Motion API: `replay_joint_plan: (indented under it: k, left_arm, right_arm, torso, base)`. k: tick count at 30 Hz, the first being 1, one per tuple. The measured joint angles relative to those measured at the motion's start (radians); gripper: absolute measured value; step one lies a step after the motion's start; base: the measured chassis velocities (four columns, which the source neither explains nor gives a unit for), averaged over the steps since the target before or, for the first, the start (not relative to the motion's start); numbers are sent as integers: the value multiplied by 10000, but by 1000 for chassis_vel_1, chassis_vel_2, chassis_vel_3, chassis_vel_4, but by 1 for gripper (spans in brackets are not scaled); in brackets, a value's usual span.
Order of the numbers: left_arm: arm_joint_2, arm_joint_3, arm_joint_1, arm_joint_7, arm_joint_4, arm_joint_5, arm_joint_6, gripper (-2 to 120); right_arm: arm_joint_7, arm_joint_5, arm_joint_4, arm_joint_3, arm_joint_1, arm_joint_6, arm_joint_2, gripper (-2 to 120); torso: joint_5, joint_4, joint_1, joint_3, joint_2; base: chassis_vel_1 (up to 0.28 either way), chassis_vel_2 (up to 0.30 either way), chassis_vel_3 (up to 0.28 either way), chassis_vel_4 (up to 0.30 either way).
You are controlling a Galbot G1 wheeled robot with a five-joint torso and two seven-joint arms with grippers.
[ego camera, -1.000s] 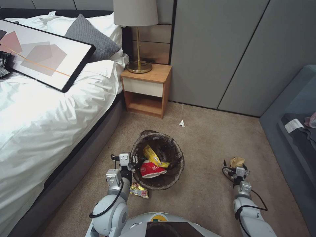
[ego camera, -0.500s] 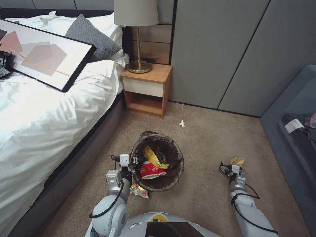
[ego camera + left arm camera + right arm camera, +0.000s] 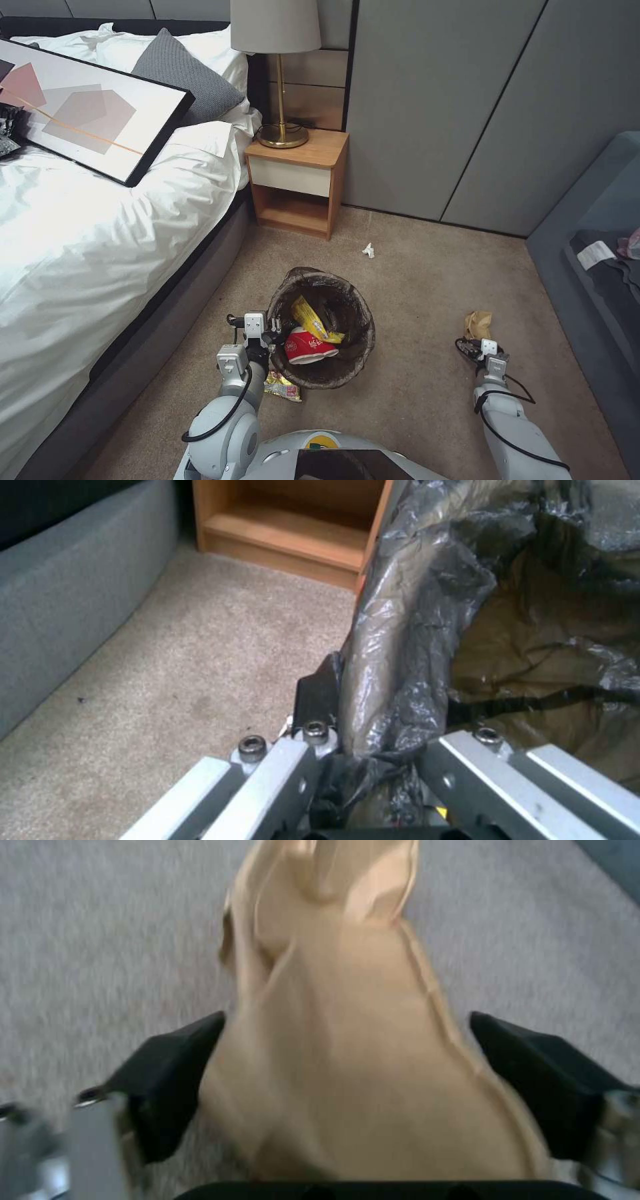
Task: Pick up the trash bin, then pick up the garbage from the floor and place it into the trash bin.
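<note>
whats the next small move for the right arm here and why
Probably close the right gripper on the tan paper bag. The right wrist view shows the bag lying on the carpet between the two open fingers, already straddled, so nothing is left but to pinch it. The left gripper is clamped on the trash bin rim, holding it ready beside the bed.

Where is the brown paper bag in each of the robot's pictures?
Head view: the tan paper bag lies on the carpet, just beyond the right gripper.
Left wrist view: not in it.
Right wrist view: the bag sits between the open black fingers.
Shared landmark: the carpet.
</note>
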Motion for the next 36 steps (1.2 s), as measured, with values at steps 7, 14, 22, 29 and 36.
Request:
replay_joint_plan:
  k: [7, 14, 22, 29, 36]
  left_arm:
    - [28, -31, 14, 0, -55, -8, 0, 3]
    - [26, -13, 13, 4, -75, -8, -1, 3]
    - [23, 0, 26, 8, -86, -4, -3, 3]
    - [22, -3, 30, 9, -91, -2, -4, 3]
    - [21, -4, 31, 9, -92, 0, -4, 3]
  right_arm:
    - [19, 7, 3, -4, -23, 57, 68, 60]
    - [25, 29, 53, 10, -107, 163, 74, 37]
    - [18, 34, 129, 22, -140, 296, 76, 18]
    - [17, 30, 190, 14, -153, 351, 108, 15]
    - [17, 30, 214, 13, -158, 379, 120, 14]
  torso:
    - [-2, 1, -1, 0, 0]
    - [-3, 0, -1, 0, 0]
    - [-3, 0, -1, 0, 0]
    - [-2, 0, -1, 0, 0]
    - [-3, 1, -1, 0, 0]
  base:
    - [0, 0, 0, 0]
    - [0, 0, 0, 0]
    - [0, 0, 0, 0]
    - [0, 0, 0, 0]
    - [0, 0, 0, 0]
